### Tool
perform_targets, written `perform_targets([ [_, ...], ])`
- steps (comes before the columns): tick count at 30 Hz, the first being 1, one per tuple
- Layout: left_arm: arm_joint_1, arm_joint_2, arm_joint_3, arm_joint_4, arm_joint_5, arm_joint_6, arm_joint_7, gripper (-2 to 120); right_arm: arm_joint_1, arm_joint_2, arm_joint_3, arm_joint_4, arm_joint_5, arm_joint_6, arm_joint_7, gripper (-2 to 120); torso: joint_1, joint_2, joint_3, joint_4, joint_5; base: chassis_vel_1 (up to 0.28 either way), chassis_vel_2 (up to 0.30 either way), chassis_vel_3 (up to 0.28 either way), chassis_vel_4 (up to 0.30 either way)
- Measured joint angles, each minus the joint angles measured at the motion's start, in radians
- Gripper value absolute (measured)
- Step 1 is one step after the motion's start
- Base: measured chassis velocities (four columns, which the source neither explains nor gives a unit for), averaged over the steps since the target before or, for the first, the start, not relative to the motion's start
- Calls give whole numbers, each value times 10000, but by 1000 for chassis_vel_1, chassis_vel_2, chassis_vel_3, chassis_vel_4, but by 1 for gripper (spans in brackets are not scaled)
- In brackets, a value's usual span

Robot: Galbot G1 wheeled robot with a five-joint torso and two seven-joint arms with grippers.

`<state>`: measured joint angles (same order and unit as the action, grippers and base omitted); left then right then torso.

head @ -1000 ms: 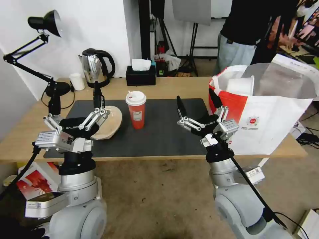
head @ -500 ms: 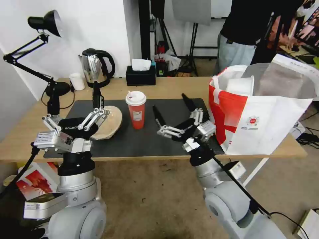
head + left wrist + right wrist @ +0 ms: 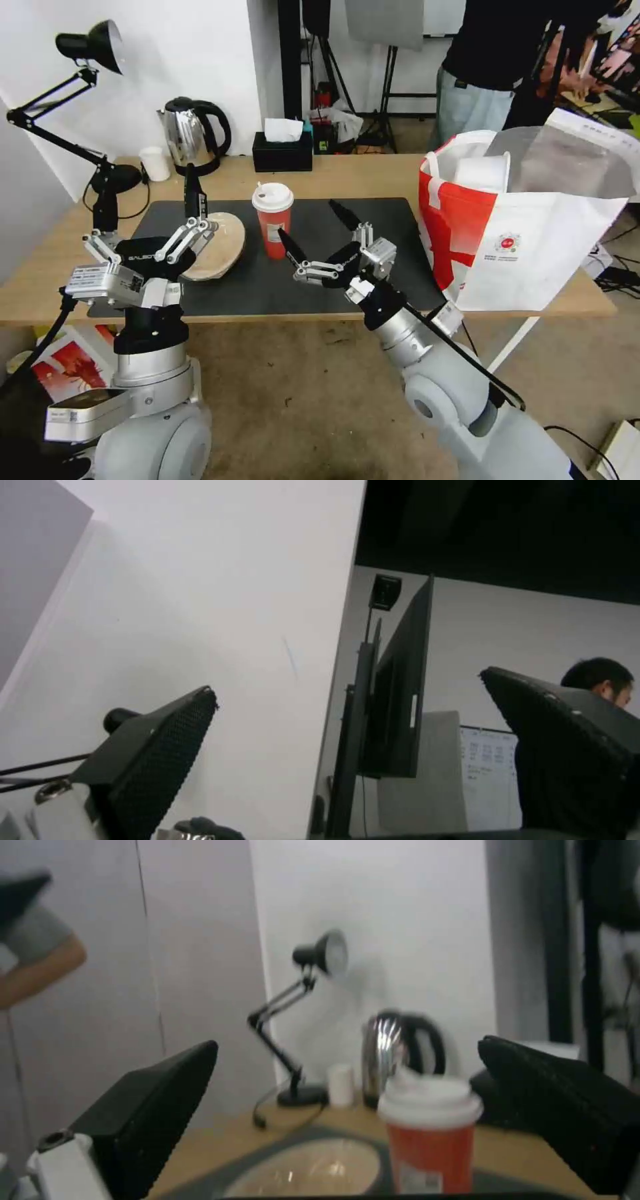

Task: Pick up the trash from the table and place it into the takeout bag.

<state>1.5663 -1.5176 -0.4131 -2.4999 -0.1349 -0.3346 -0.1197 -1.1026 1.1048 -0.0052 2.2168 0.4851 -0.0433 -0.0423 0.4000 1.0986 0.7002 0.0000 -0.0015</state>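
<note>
The tall red cup (image 3: 272, 221) with its white lid stands on the dark mat (image 3: 267, 287) of the table (image 3: 360, 175). To its left lies the shallow beige lid (image 3: 220, 250). My right gripper (image 3: 310, 221) is open just to the cup's right, its fingers pointing toward it; in the right wrist view the red cup (image 3: 430, 1135) and beige lid (image 3: 313, 1170) lie ahead of that open gripper (image 3: 350, 1042). My left gripper (image 3: 148, 192) hovers open over the lid's left side, pointing up. The takeout bag (image 3: 527, 233) stands open at the right, with a white container (image 3: 483, 172) inside.
A kettle (image 3: 193, 133), small white cup (image 3: 155, 163), desk lamp (image 3: 93, 47) and black tissue box (image 3: 283, 152) line the table's back. A person stands behind the bag. Bare mat lies between the red cup and the bag.
My right gripper has swung left, from beside the bag to just right of the red cup, still open. The left arm has barely moved.
</note>
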Motion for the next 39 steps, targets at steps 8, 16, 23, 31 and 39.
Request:
perform_targets([
  [8,6,19,-56,0,1,5,0,100,862,-249,-541,-194,718,-1045,622,100,-1,0,0,0,0,0,0,0,0],
  [16,15,-84,-42,0,40,13,-1,100,1824,-211,-1092,-700,1488,-1908,1174,100,-1,0,1,0,0,0,0,0,0],
  [23,22,-99,-58,-1,52,15,1,100,2361,-108,-1459,-1038,1868,-2157,1443,100,0,0,0,0,0,0,0,0,0],
  [31,44,-133,-61,-1,69,20,7,100,2770,97,-1582,-1477,2041,-2316,1923,100,-2,3,1,0,0,0,0,0,0],
  [39,18,-164,-6,2,84,20,15,100,2760,92,-1465,-1626,1996,-2428,2261,100,-3,3,0,0,0,0,0,0,0],
])
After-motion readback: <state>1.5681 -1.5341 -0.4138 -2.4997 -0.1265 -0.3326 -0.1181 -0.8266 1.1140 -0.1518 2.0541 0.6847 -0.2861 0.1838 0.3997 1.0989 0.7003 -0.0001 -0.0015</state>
